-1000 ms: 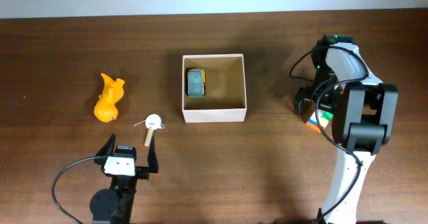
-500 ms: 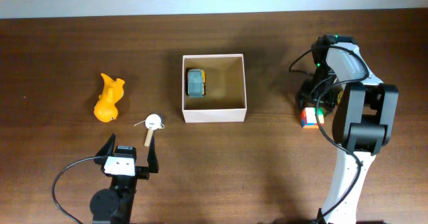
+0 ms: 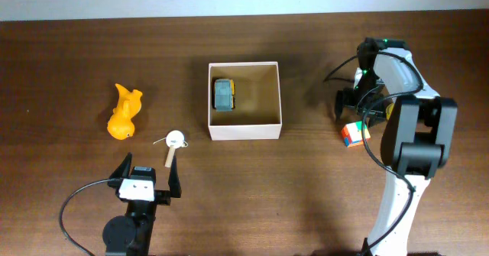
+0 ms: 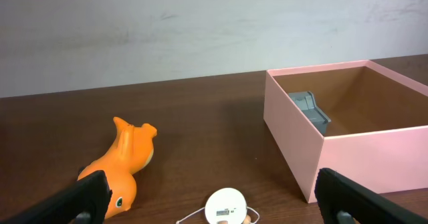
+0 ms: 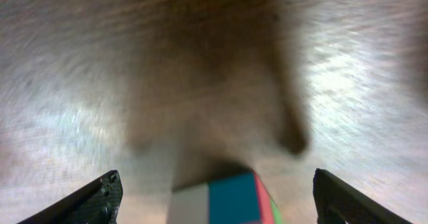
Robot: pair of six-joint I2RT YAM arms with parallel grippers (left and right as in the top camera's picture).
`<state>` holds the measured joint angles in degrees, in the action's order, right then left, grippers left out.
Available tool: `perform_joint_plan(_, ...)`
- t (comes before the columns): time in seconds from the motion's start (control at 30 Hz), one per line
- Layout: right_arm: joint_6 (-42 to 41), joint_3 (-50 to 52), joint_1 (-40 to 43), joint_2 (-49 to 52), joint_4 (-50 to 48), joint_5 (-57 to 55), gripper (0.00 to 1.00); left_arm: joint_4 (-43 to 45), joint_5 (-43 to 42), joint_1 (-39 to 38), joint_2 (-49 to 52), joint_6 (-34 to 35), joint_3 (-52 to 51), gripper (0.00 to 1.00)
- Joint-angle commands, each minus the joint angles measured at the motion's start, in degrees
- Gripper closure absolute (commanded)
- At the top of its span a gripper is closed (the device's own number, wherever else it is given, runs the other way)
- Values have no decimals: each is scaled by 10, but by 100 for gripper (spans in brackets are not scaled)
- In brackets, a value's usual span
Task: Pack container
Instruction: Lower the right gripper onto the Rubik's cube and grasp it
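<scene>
**Container mid-surface, both arms clear of it**

Container (image 3: 244, 129) sits open-topped on the wooden surface (image 3: 306, 202), with a grey toy car (image 3: 224, 95) against its left wall. Right of the container, the right fingers (image 5: 100, 197) are spread wide — the coloured cube (image 3: 354, 134) lies ungripped between them. Left of the container are an orange toy (image 3: 123, 113) and a white disc (image 3: 176, 138) — the left fingers (image 4: 80, 197) gape there too, holding nothing.

Square white-walled container (image 3: 244, 126) sits open, upright, mid-table, tan cardboard inside
</scene>
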<state>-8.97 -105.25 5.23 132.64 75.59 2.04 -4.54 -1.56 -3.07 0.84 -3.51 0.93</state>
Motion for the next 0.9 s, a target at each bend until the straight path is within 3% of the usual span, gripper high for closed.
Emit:
perform_joint_plan(0.0, 43, 2, -3, -79, 9, -30, 15, 0, -6, 2, -5, -9, -4, 1)
perform_joint_plan(0.2, 101, 10, -9, -103, 45, -5, 14, 0, -6, 2, -5, -9, -4, 1)
perform_joint_plan(0.47, 156, 97, -19, -103, -16, 13, 9, 0, -6, 2, -5, -9, -4, 1)
perform_joint_plan(0.87, 160, 158, -19, -103, -41, 21, 8, 0, -6, 2, -5, -9, -4, 1)
